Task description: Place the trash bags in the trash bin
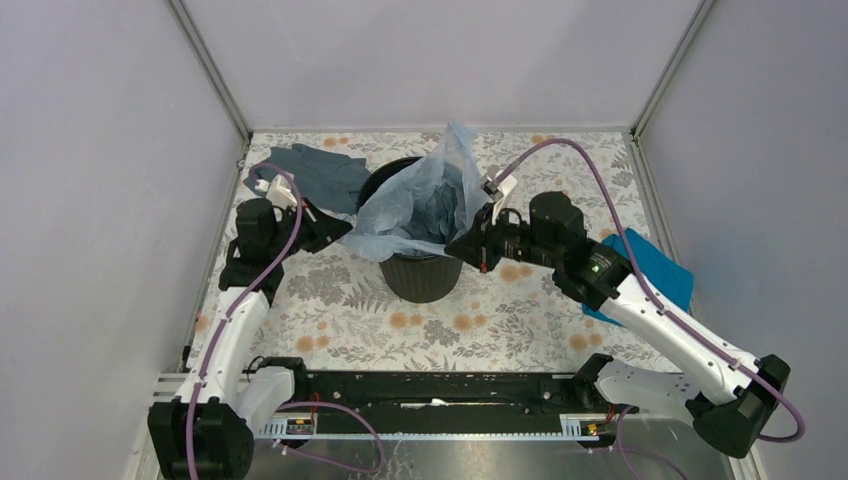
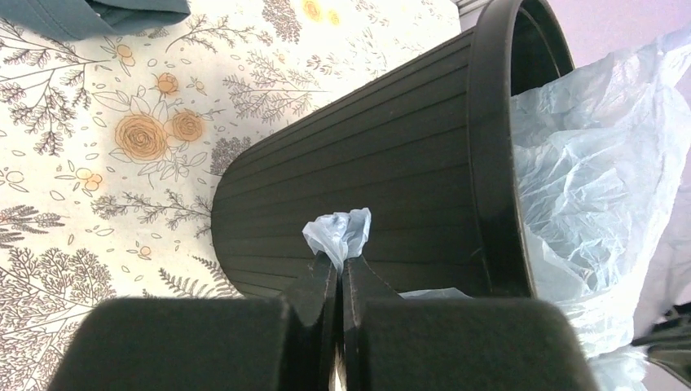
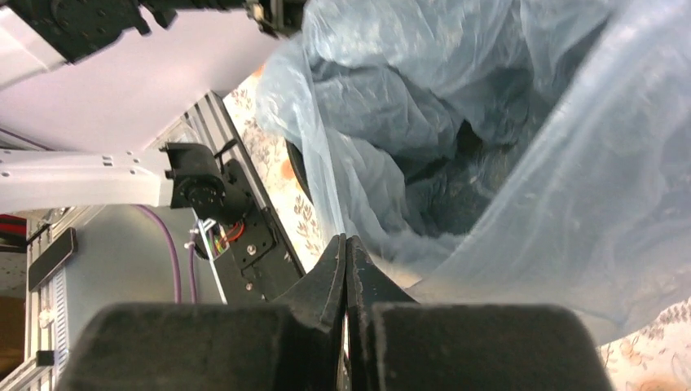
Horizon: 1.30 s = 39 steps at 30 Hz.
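- Pale lilac-grey walls point(image 1: 100, 150) close in three sides of a table under a floral cloth point(image 1: 330, 330) of orange blooms and grey leaves; a black rail point(image 1: 430, 390) runs along its near edge.
- The trash bin point(image 1: 420, 275) stands upright mid-table, black and ribbed.
- The trash bag point(image 1: 420, 200), pale blue and crinkly, sits partly inside the bin, spilling over the rim's left side and rising above its far side.
- The left gripper point(image 2: 340, 262), just left of the bin, has its fingers pressed together on a bunched bit of bag.
- The right gripper point(image 3: 345, 244), at the bin's right rim, is closed with bag film caught at its tips.
- A slate-blue cloth point(image 1: 315, 170) lies behind-left of the bin; a bright blue piece point(image 1: 655, 265) lies well to its right.
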### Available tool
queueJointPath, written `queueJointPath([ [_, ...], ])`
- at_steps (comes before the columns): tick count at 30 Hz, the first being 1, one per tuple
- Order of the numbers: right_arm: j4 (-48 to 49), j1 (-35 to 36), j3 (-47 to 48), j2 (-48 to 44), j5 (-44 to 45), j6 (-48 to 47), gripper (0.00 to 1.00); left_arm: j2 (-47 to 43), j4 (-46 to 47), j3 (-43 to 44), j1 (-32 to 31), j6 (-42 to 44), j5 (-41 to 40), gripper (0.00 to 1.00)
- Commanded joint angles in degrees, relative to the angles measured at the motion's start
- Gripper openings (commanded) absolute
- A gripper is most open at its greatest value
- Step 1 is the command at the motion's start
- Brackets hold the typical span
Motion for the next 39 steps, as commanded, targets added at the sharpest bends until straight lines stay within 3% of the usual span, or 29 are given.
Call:
queueJointPath([
  [1,3.2,0.1,-6.0,-4.7,0.4,2.0,0.0,-2.8,-0.6,-1.4,0.3,0.1,-1.8,0.0],
  [9,9.5,0.0,-15.5,-10.4,2.4,3.9,0.02,-8.3,-0.3,-2.5,0.3,-0.8,-2.8,0.0],
  [12,12.1,0.0,-17.5,-9.6,3.4,4.6,0.12,-10.8,1.2,-2.5,0.3,-2.0,-1.6,0.0],
  [21,10.4,0.1,-18.0,-8.5,6.4,5.4,0.04,-26.7,6.9,-2.6,0.3,-2.4,0.2,0.0],
  [25,12.1,0.1,-18.2,-8.8,4.3,6.5,0.01,-32.8,5.8,-1.3,0.3,-1.6,-0.5,0.11],
  [30,13.4,0.0,-17.2,-9.2,3.9,9.0,0.0,-35.0,-6.7,7.5,0.3,-1.1,-3.4,0.2],
  [34,10.6,0.1,-15.6,-9.2,5.2,9.7,0.03,-29.7,-25.7,20.6,0.3,-3.9,-2.9,0.47],
  [36,7.1,0.0,-14.7,-9.0,6.8,9.4,0.04,-26.3,-38.6,28.9,0.3,-5.9,-7.9,0.74],
  [39,4.8,0.0,-13.5,-8.8,7.5,8.7,0.04,-21.0,-52.3,40.4,0.3,-7.9,-10.2,0.95],
])
